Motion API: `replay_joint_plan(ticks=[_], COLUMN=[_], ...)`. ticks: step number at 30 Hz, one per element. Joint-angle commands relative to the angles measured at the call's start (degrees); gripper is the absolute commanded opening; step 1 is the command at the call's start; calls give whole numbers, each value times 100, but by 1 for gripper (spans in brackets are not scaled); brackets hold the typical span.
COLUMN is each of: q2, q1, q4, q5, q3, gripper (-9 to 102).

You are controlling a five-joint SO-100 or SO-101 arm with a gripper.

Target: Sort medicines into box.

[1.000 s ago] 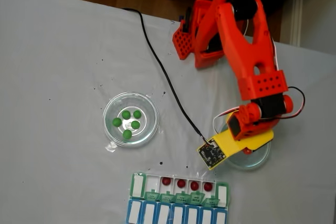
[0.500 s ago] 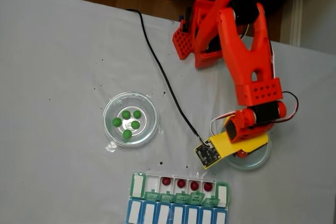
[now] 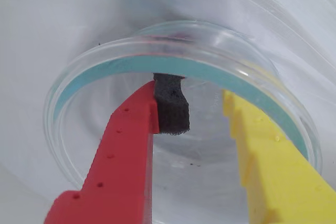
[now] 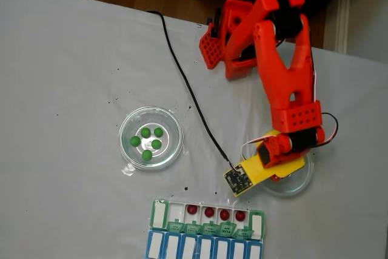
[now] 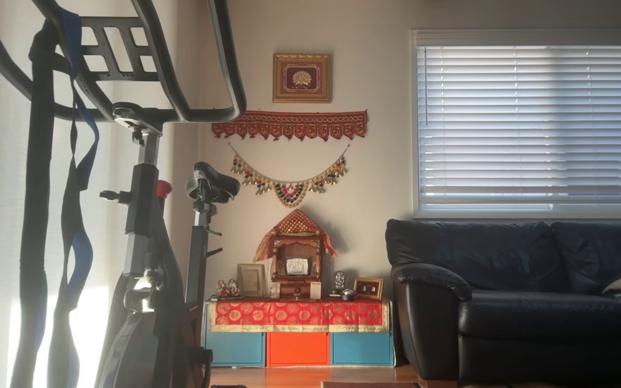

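Pincer (image 3: 197, 114) sits spread apart down inside the clear dish (image 3: 94, 72) in the wrist view, nothing between its red and yellow fingers. From the fixed view, the box (image 4: 206, 222) lies below that dish (image 4: 300, 183), long axis left-right, four red balls (image 4: 216, 212) inside. Green balls (image 4: 147, 141) wait in the other dish (image 4: 127, 150).

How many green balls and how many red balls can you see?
Green balls: 5, all in the round dish
Red balls: 4, each in its own compartment of the box
Total: 9
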State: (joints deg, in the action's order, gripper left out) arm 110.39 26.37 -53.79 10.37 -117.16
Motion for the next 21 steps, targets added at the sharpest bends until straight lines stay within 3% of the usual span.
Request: replay_joint_plan(ticks=[1, 21], q2=[35, -132], q1=[53, 9], q4=[167, 369], q5=[53, 264], q3=[53, 18], gripper=[9, 14])
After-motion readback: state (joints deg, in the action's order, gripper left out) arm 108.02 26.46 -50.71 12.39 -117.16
